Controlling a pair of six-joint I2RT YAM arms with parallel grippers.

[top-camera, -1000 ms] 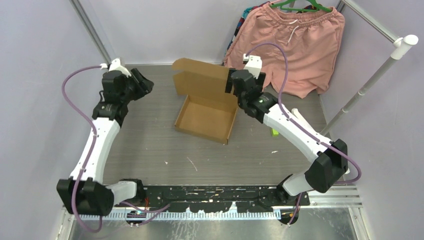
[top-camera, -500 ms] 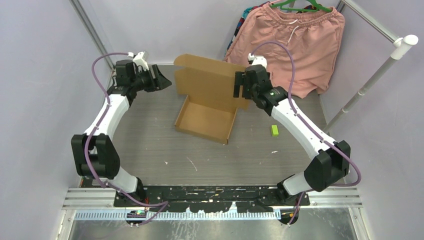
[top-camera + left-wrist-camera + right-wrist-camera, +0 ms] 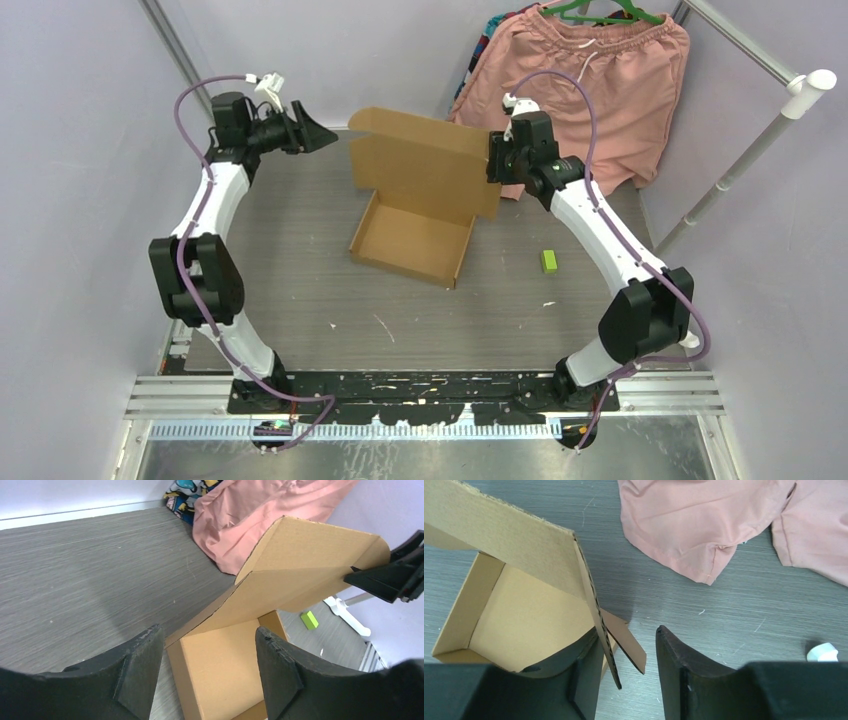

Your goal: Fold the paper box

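The paper box is brown cardboard, a shallow tray in mid-table with its lid standing up at the back. My right gripper is at the lid's right end. In the right wrist view its jaws straddle the lid's side flap; the left finger lies against the flap, the right finger stands apart from it. My left gripper hovers open just left of the lid, touching nothing. Through its fingers the left wrist view shows the tray floor and the lid.
Pink shorts hang on a hanger at the back right, their hem lying on the table behind the lid. A small green block lies right of the box. A white rail slants along the right side.
The left arm swung to the back and its gripper came right toward the lid's left edge, opening wider. The right gripper slid right to the lid's end and its jaws narrowed round the flap.
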